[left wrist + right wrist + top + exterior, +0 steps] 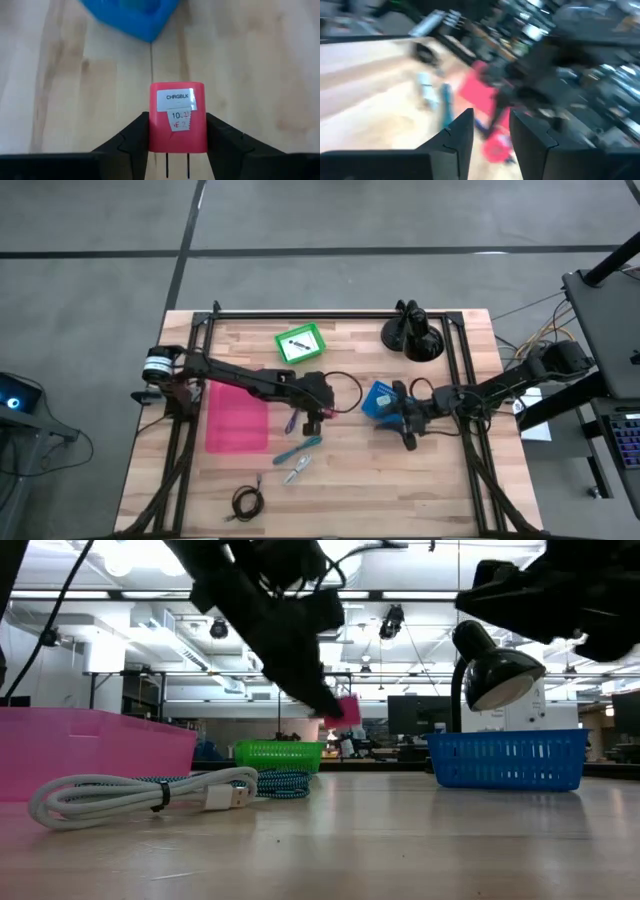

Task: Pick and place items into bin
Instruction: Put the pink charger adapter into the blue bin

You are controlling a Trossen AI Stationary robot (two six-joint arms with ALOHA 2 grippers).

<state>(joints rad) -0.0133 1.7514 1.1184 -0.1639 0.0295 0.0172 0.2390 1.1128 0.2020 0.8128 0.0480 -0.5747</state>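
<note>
Wooden table [440,480], light plank top. Landmark: pink bin [237,418], resting on the table's left part. Behind it, toward the far edge: green basket [300,344]. Well to its right: blue basket [380,399]; black lamp [410,335] beyond that, at the far edge. Just right of the bin: purple cable [291,421], teal cable [298,449], white USB cable. Nearer than the bin: black coiled cable [247,501].

Your pink plastic bin [236,420] sits left on the wooden worktop [340,490], blue mesh basket [379,398] right, green basket [300,343] behind, between them.
</note>
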